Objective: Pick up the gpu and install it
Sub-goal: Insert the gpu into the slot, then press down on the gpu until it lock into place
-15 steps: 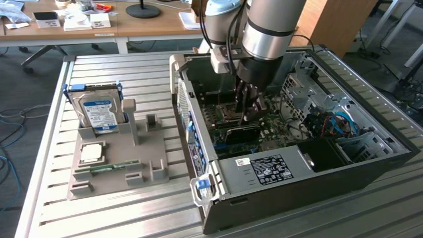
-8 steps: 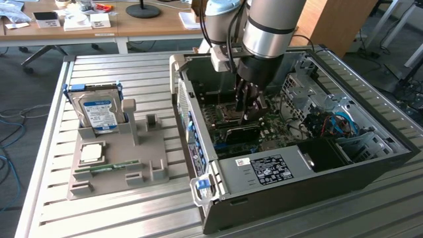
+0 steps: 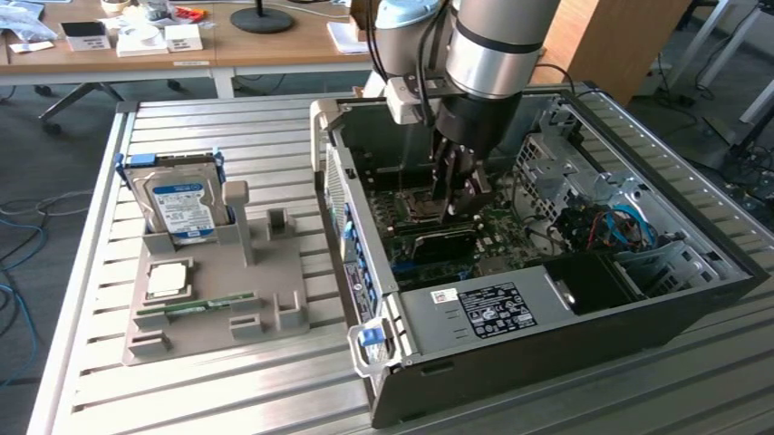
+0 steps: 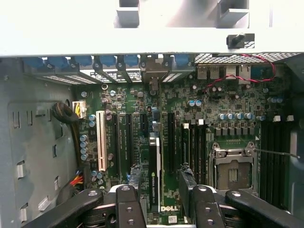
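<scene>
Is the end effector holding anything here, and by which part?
Nothing is held: the end effector is open, its fingers either side of the gpu, which stands on edge on the motherboard.

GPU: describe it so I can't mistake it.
Inside the open computer case lies the green motherboard with its row of long slots. The gpu stands on edge there, between the fingers of the open pincer: a dark card with a pale strip, while the neighbouring slots, black and one white, are bare.
</scene>
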You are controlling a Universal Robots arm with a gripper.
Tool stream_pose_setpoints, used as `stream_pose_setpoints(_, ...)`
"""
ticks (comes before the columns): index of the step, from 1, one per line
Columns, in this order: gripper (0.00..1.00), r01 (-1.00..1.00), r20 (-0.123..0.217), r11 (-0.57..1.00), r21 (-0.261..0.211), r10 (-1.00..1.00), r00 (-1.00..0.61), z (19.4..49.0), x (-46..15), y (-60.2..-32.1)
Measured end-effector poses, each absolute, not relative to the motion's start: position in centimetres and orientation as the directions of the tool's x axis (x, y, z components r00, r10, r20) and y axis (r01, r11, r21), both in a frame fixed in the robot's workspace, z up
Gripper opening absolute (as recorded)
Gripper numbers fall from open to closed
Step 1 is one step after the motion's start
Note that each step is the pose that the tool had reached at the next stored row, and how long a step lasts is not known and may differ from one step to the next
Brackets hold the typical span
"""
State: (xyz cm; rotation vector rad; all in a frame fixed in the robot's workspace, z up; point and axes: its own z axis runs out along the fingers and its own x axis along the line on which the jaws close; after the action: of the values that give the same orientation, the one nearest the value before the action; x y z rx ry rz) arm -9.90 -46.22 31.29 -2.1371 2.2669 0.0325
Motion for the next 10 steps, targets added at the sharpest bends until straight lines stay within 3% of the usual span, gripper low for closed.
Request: stream_pose_setpoints(10, 0.45, -0.998, -0.033, 0.059, -0.003, -0.998, -0.059, 31.29, -9.9, -46.22)
